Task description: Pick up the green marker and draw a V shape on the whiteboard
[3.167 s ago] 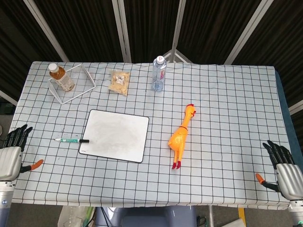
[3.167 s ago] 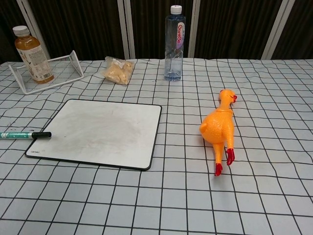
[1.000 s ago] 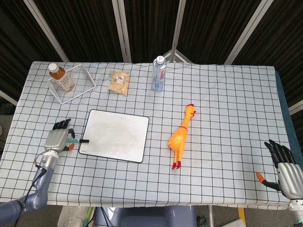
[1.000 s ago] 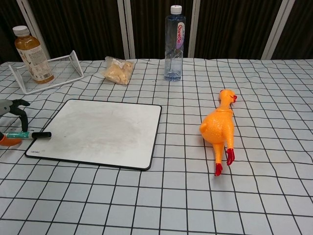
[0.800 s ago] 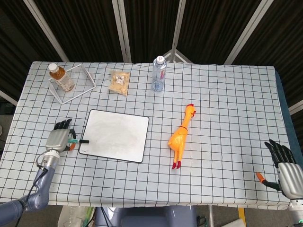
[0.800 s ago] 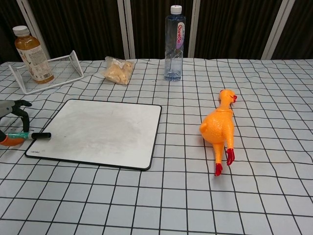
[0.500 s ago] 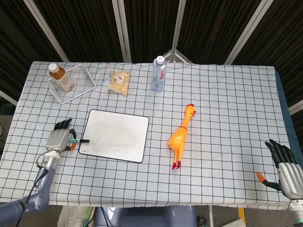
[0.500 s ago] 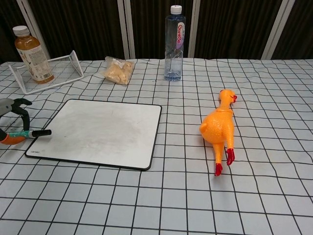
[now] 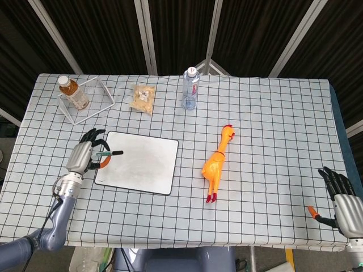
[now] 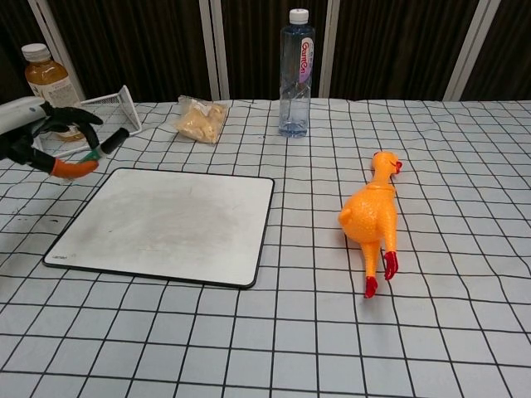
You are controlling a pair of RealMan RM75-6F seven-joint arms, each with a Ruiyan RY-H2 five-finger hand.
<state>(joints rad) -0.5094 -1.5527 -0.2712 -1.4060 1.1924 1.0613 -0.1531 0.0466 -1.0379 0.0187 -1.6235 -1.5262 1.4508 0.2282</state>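
Observation:
My left hand (image 9: 85,156) (image 10: 41,137) holds the green marker (image 9: 109,153) (image 10: 106,143) in the air above the left edge of the whiteboard (image 9: 139,162) (image 10: 166,224). The marker's black capped end points right, toward the board. The board is white with a black rim, lies flat and bears no drawing. My right hand (image 9: 342,198) hangs open at the table's front right corner, far from both; the chest view does not show it.
A rubber chicken (image 9: 218,161) (image 10: 371,217) lies right of the board. Behind stand a water bottle (image 9: 190,88) (image 10: 296,75), a snack bag (image 9: 143,98) (image 10: 199,118), and a wire rack (image 9: 88,99) (image 10: 83,120) with a tea bottle (image 9: 71,91) (image 10: 54,83).
My left hand closed on the marker, lifted it off the cloth and carried it up and right over the board's left edge. The right hand stayed put.

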